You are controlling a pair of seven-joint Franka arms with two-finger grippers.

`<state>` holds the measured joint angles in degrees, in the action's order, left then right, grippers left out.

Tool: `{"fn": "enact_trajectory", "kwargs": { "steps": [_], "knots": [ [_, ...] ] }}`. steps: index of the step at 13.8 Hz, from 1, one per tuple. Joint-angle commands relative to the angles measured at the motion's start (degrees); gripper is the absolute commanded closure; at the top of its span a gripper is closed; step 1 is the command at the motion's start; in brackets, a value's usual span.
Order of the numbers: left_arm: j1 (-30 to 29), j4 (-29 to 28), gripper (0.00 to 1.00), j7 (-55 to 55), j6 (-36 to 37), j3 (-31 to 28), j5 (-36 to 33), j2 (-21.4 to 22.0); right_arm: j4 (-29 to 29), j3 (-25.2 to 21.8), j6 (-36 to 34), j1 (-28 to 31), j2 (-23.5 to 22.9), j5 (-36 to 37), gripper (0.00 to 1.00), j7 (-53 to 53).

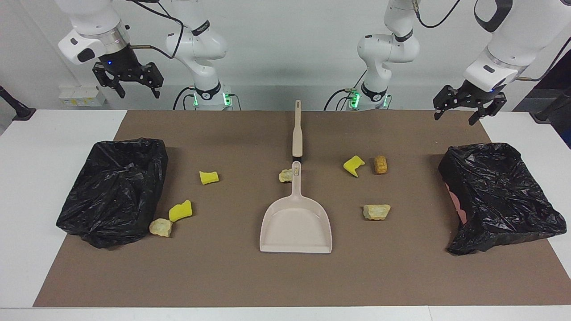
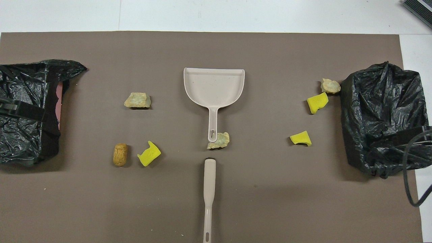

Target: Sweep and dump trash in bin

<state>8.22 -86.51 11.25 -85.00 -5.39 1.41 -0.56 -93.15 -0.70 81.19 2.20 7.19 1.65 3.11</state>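
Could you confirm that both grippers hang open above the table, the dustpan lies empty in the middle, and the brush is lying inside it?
Not quite: the brush is not in the dustpan. The facing view shows it flat on the mat, nearer to the robots, in line with the pan's handle. The rest holds: the pan is empty, and the left gripper and right gripper hang open above the table.

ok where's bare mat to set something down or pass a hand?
Widest bare mat: the strip past the dustpan mouth, farthest from the robots. Also open either side of the brush, near the arms. Crowded: scraps by the right-arm-end bin, three toward the left-arm-end bin, one chunk touching the dustpan handle.
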Motion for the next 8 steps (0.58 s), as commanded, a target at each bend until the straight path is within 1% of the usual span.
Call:
{"fn": "enact_trajectory", "kwargs": {
  "steps": [1, 8],
  "knots": [
    [-1.90, 0.29, 0.00, 0.09, 0.63, 2.05, -0.09, 0.73, -1.15, 0.44, 0.73, 0.26, 0.98, -0.24, 0.00, 1.72],
    [-1.37, -0.14, 0.00, -0.87, 0.79, 2.23, -0.26, 0.99, -1.24, 0.97, 0.55, 0.18, 1.16, -0.42, 0.00, 1.20]
  ]
}}
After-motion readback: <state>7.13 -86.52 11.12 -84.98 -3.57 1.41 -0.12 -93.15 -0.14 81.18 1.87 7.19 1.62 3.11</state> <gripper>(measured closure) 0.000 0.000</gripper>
